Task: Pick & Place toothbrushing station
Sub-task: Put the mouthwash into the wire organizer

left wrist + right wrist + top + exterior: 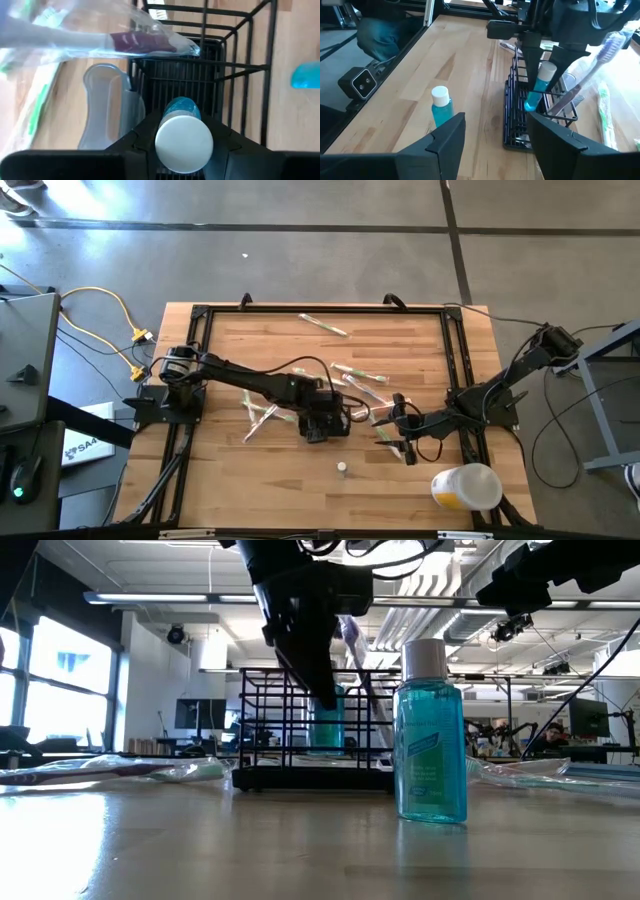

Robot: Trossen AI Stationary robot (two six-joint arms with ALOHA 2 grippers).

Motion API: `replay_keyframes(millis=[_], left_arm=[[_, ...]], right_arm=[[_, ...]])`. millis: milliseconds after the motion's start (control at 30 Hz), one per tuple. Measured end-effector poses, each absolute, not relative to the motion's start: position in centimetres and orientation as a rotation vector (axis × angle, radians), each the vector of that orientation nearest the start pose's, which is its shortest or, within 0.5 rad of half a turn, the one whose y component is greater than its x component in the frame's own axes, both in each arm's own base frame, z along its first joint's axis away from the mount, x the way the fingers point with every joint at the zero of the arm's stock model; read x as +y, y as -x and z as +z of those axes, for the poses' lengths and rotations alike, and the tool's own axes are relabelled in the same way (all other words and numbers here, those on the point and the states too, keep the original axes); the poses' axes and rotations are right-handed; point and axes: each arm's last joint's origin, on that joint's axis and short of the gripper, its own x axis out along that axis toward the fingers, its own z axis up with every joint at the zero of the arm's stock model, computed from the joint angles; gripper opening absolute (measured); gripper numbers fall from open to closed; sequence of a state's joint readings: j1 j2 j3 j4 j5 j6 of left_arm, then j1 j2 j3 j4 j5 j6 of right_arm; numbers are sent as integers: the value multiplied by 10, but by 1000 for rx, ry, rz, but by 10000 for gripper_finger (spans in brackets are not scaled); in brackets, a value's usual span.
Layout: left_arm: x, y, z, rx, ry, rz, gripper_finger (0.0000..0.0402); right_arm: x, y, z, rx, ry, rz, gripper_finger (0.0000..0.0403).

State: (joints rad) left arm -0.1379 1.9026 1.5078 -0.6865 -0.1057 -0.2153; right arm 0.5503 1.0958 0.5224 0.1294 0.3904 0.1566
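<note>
1. Left wrist view shows our left gripper [183, 150] clamped on a blue mouthwash bottle [183, 140], lowering it into the toothbrushing station [322, 417] at the table's middle.
2. We judge release comes next.
3. Our right gripper [495, 142] waits nearby, fingers apart and empty.
4. We count two bottles; the second bottle [441, 106] stands loose near the station. One wrapped toothbrush [590, 70] leans inside.

A wrapped toothbrush [585, 75] leans in the caddy [520, 117]; one bottle [441, 105] stands beside it.
</note>
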Motion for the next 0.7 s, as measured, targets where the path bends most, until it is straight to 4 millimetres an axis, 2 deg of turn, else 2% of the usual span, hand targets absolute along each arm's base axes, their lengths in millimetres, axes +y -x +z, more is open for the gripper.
replay_keyframes(millis=[100, 433, 700], left_arm=[[-52, -398, 228, 1073, 69, 77, 109], [-54, -408, 207, 1101, 58, 72, 113], [-55, -408, 206, 1101, 44, 67, 114]], right_arm=[[107, -196, 215, 407, 48, 126, 204], [107, -196, 215, 410, 49, 125, 204], [107, -195, 214, 418, 51, 123, 204]])
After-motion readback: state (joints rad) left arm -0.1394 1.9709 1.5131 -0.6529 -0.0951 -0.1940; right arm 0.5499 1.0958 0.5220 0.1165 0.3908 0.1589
